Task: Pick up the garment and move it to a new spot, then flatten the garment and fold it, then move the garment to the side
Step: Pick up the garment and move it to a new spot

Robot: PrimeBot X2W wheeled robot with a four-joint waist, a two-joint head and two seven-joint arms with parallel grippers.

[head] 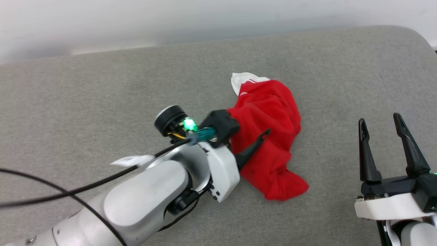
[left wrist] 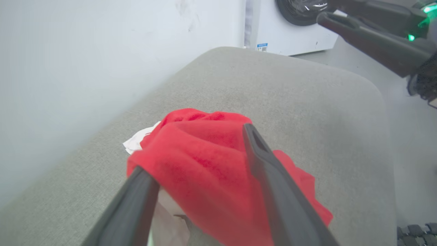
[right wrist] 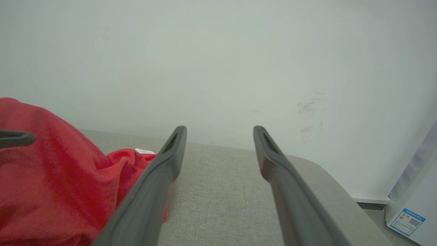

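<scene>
The garment is crumpled in a red bundle in the air above the grey cushion, with a white sleeve poking out at its far end. My left gripper is at the bundle's left side and open. One finger lies on top of the red cloth. In the left wrist view the garment bulges between the spread fingers, covering the tip of the left finger. My right gripper stands open to the right of the heap, nothing between its fingers, with the garment at its left.
The cushion's rounded far-right corner and back edge meet a white wall. A white appliance stands on the floor beyond the cushion's end. A black cable trails off my left arm. Bare cushion spreads left of the garment.
</scene>
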